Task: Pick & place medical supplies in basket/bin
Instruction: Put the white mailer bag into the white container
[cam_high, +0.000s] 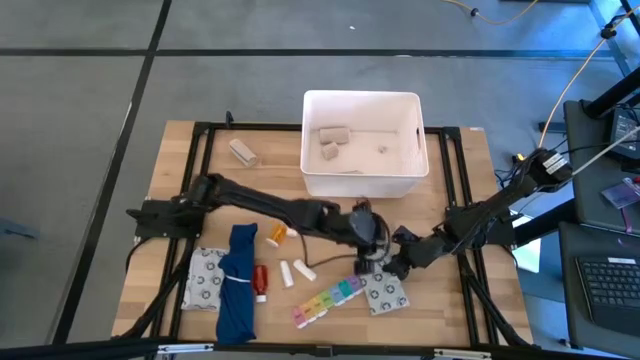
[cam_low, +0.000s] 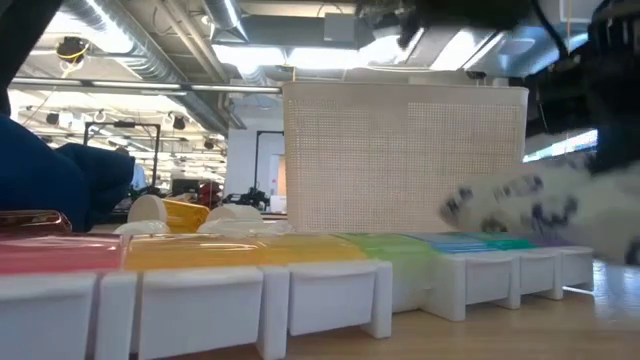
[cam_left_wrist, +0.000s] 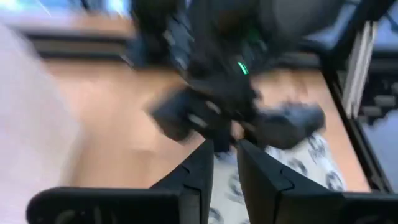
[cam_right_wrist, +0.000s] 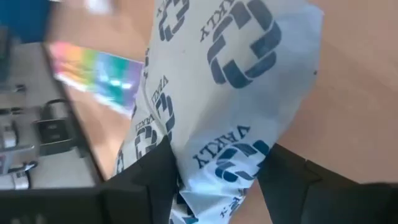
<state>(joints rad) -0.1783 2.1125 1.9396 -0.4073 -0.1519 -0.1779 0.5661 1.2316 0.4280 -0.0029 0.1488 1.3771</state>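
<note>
I had both grippers crowded over the near-right packet (cam_high: 384, 292). My right gripper (cam_right_wrist: 214, 186) held its edge between its fingers; my left gripper (cam_left_wrist: 225, 163) stood just beside, jaws narrow, nothing between them. The rainbow pill organizer (cam_high: 328, 299) lay left of the packet, bottles (cam_high: 283, 234) and a blue cloth (cam_high: 237, 282) further left. The white bin (cam_high: 361, 182) at the far side held a few supplies (cam_high: 332, 133).

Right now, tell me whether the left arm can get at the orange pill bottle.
Probably yes: the orange pill bottle lies uncovered on the table beside the left arm, though the left gripper has reached past it.
</note>
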